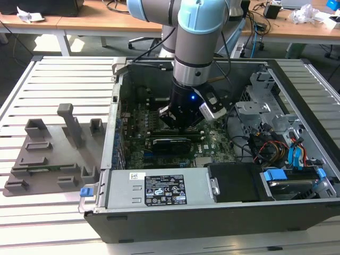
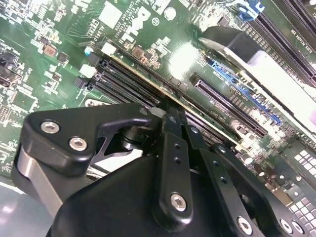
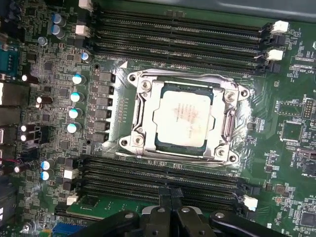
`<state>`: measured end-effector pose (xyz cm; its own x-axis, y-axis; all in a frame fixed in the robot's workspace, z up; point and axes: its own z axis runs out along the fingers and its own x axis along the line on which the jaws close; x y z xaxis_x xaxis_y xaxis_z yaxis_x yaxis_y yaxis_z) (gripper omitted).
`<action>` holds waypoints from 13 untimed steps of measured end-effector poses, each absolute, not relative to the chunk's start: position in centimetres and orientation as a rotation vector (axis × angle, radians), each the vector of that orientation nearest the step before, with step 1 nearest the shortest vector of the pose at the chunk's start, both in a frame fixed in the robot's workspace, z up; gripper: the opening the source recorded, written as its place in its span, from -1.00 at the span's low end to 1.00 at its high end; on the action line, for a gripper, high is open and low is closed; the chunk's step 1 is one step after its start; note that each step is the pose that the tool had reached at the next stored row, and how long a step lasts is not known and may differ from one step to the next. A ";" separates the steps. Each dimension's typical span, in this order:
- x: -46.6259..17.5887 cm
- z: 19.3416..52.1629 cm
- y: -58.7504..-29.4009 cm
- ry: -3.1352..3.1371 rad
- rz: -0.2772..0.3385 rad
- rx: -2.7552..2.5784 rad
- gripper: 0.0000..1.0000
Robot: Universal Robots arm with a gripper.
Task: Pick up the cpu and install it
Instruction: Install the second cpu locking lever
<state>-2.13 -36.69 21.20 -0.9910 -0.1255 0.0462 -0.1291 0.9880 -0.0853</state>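
Black claw (image 3: 170, 213) links crowd the foreground in both wrist views, the fingers (image 2: 170, 129) pressed together with nothing between them, hanging low over the green board (image 1: 139, 118) inside the computer case (image 1: 212, 215). Just beyond, the first wrist view shows the cpu (image 3: 181, 120) already seated in its metal socket frame (image 3: 224, 150). Judging by this, the placing step looks finished. The exterior view alone shows the slatted table (image 1: 64, 79) and grey parts tray (image 1: 48, 159).

The cpu (image 3: 181, 120) has a pale silvery-grey top inside a bright silver socket frame (image 3: 143, 106), on a dark green motherboard (image 3: 291, 163) lined with black slots. The hand (image 2: 170, 121) is matte black with silver screws. The arm (image 1: 197, 37) is light blue and grey; the computer case (image 1: 223, 218) is dark grey, on a surface (image 1: 48, 79) of pale grey slats.
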 end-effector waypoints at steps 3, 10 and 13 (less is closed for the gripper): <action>-2.1 21.3 -35.9 -3.090 0.140 0.198 -0.79; -2.1 21.3 -35.3 -3.096 0.013 0.201 -0.79; -2.1 21.4 -34.5 -3.097 -0.014 0.202 -0.79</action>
<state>-2.09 -34.54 21.36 -0.9908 -0.1297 0.0376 -0.1294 0.9915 0.0116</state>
